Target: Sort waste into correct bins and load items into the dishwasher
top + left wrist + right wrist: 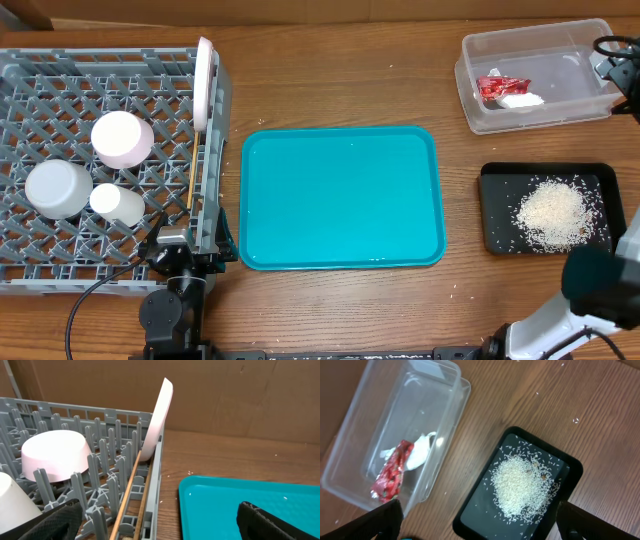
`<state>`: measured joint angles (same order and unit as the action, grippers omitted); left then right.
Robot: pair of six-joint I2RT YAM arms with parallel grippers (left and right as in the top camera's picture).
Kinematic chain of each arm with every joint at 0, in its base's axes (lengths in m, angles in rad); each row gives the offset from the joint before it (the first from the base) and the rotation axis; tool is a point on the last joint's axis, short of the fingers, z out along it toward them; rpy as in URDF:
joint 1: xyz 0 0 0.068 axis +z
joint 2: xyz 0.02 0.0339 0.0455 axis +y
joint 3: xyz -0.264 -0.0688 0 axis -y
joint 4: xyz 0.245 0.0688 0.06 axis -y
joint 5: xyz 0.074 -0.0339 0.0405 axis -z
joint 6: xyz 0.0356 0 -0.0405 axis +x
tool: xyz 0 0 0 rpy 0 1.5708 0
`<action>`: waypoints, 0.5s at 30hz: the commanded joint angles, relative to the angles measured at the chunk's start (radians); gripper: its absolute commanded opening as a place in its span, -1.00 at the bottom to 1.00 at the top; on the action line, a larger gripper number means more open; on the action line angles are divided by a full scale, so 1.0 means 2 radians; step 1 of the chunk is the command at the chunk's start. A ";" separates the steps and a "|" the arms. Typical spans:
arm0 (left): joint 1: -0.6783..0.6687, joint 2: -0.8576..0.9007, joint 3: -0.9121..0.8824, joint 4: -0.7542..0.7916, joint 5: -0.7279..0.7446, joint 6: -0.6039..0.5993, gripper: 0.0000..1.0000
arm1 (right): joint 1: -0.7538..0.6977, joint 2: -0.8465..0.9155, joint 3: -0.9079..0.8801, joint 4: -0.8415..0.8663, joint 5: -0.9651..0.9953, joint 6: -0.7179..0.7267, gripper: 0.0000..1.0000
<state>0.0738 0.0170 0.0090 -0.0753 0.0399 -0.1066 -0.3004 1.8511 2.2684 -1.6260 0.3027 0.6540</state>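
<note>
Closing step judged in hand. Red wrapper (497, 87) and tissue (521, 100) are found in the clear tub (480, 50), and rice crumbs (550, 213) in the black tray (492, 235). Plate (205, 85) and chopsticks (191, 185) are seated in the grey rack (40, 75). Left tool (160, 527) and right tool (480, 525) are spread wide, empty. Only withdrawal from the worktop is called for.

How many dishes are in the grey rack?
4. A plate stands on edge by the rack's right wall; a bowl, a greyer bowl and a cup sit on its floor. Another may hide behind the plate.

Red wrapper (390, 476), tissue (419, 451) in clear tub (380, 420); crumbs (520, 487) on black tray (475, 517).
</note>
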 commanded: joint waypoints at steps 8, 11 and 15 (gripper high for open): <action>0.003 -0.006 -0.002 -0.001 -0.007 -0.010 1.00 | 0.043 -0.157 0.004 0.004 0.017 0.000 1.00; 0.003 -0.006 -0.002 -0.001 -0.007 -0.010 0.99 | 0.057 -0.193 -0.011 0.025 -0.002 0.000 1.00; 0.003 -0.006 -0.002 -0.001 -0.007 -0.010 0.99 | 0.086 -0.270 -0.101 0.140 -0.035 -0.005 0.99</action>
<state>0.0738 0.0166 0.0090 -0.0753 0.0395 -0.1066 -0.1734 1.4185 2.1883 -1.4574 0.2886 0.6548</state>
